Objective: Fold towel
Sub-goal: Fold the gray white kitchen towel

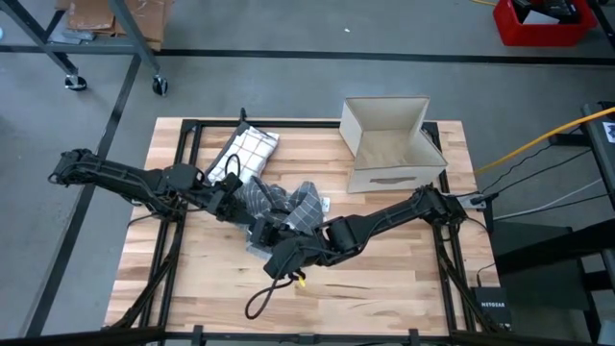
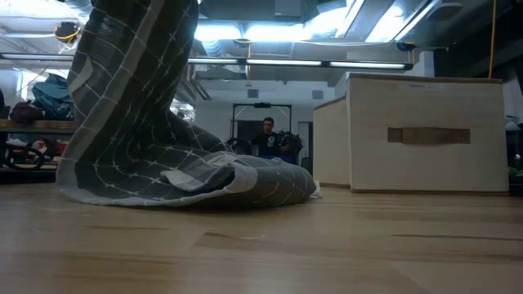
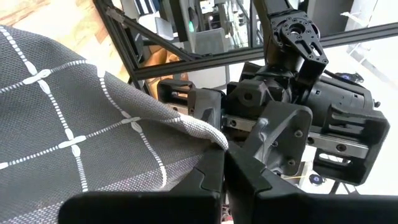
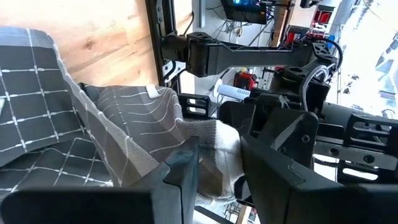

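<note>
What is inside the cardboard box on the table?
The cardboard box shows only bare inner walls and floor in the high view. The corner under its near wall is hidden, so something small there cannot be excluded.

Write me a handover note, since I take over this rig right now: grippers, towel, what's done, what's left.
Left gripper: fingers shut on the grey towel's edge, mid-table.
Right gripper: fingers part open around another part of the towel, facing the left one.
Grey towel: partly lifted, the rest bunched on the table.
White checked cloth lies behind it; cardboard box at the back right.
Done: left grip taken.
Left: spread it and fold it; no neat fold yet.
</note>
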